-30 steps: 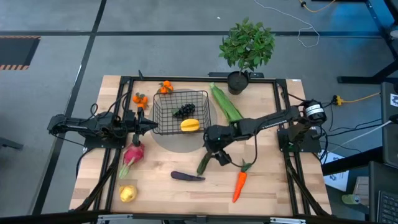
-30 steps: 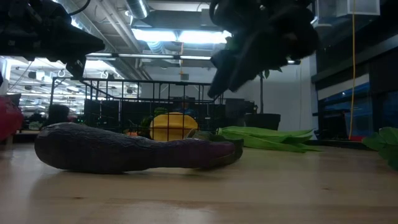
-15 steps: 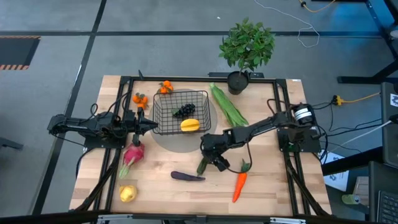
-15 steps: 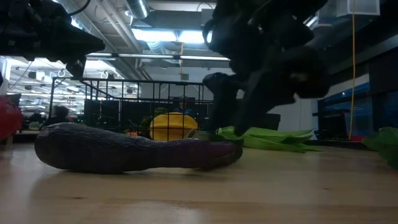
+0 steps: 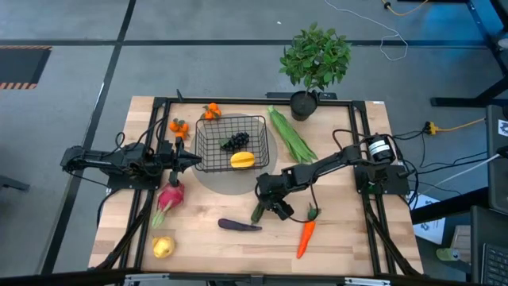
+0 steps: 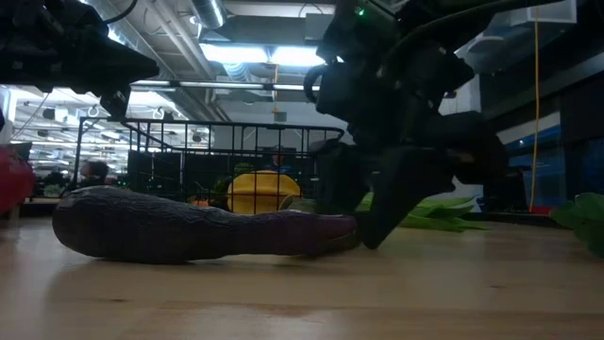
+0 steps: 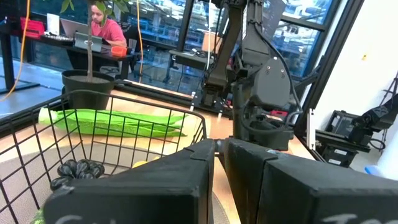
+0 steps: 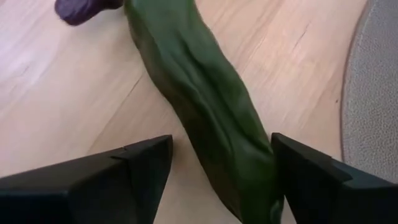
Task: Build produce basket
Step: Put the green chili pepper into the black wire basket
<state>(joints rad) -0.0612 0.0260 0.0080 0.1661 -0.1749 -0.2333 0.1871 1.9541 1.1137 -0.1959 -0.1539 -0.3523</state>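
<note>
Right tool [image 5: 268, 208] hangs wide apart astride the cucumber [image 5: 259, 210] on the table [image 5: 349, 238], left tool [image 5: 193, 160] pressed together beside the basket [image 5: 208, 145]; we count grapes [image 5: 233, 141] and yellow fruit [image 5: 242, 160] in, most produce still outside.

Your right arm reaches in from the table's right edge toward the middle, elbow bent, with the right gripper [image 5: 268, 208] lowered to the table surface. Its fingers [image 8: 118, 180] are spread wide and point downward. Your left arm is folded back at the table's left side, its left gripper [image 5: 190, 160] hanging level above the surface with its fingers [image 7: 186, 180] pressed together.
</note>
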